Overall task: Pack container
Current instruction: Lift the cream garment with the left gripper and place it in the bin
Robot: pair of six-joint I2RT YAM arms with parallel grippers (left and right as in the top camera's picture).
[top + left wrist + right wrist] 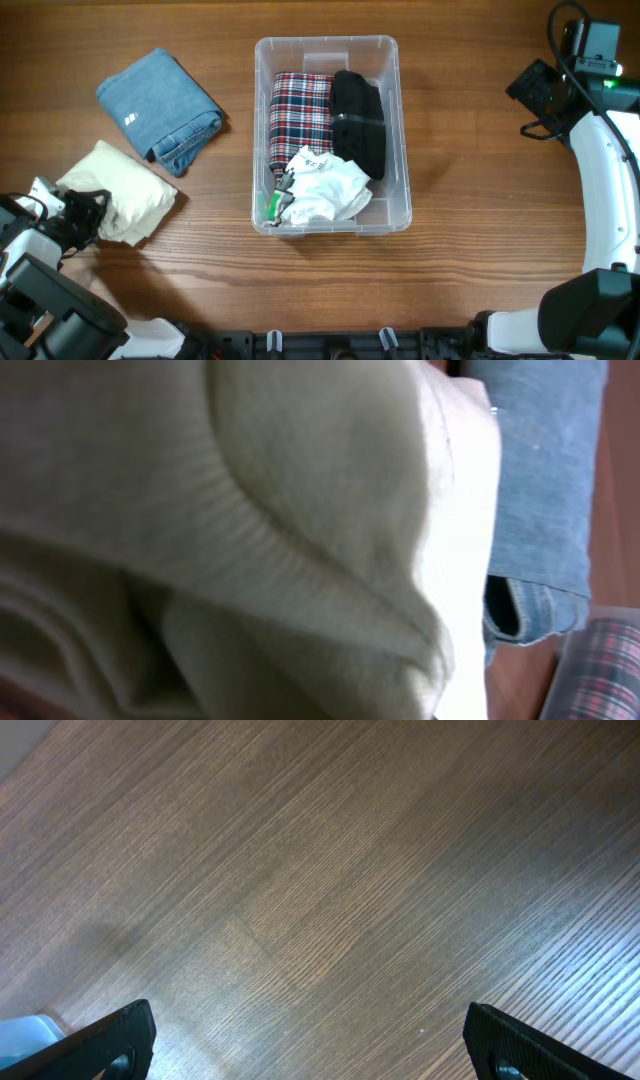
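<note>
The clear container (262,120) stands mid-table and holds a plaid garment (300,115), a black garment (358,120) and a crumpled white one (325,185). A folded cream garment (125,190) lies at the left, with folded blue jeans (160,108) behind it. My left gripper (88,207) sits at the cream garment's left edge, shut on its fabric. Bunched cream garment (250,510) fills the left wrist view and hides the fingers; the jeans (540,460) show beyond. My right gripper (310,1045) hangs open over bare wood at the far right (530,85).
The wooden table (480,200) surrounds the container. A corner of the container with the plaid garment (610,670) shows at the lower right of the left wrist view. The right arm's white link (610,190) runs along the right edge.
</note>
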